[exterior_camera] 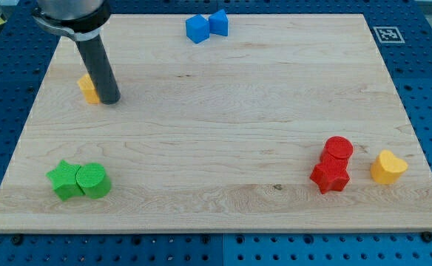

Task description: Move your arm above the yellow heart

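The yellow heart (387,166) lies near the view's right edge, low on the wooden board (223,111). My tip (110,100) is far from it, at the view's upper left, touching or just right of a small yellow block (88,88) whose shape is partly hidden by the rod. The rod comes down from the view's top left.
Two blue blocks (206,26) sit together at the view's top centre. A red cylinder (338,150) and a red star (330,176) stand just left of the yellow heart. A green star (65,180) and a green cylinder (93,180) lie at the lower left.
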Motion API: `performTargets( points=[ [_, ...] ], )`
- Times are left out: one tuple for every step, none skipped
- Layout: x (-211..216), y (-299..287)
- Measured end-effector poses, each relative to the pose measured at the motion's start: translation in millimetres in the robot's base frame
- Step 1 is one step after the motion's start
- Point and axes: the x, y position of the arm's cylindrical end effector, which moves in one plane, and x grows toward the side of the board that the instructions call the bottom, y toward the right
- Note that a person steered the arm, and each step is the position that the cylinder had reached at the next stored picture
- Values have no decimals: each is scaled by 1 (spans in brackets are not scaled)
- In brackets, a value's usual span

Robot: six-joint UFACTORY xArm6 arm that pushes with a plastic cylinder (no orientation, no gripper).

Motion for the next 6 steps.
performTargets(
  points=[
    [0,46],
    [0,117],
    [0,198],
    [2,282],
    [17,361],
    [58,421]
  ],
)
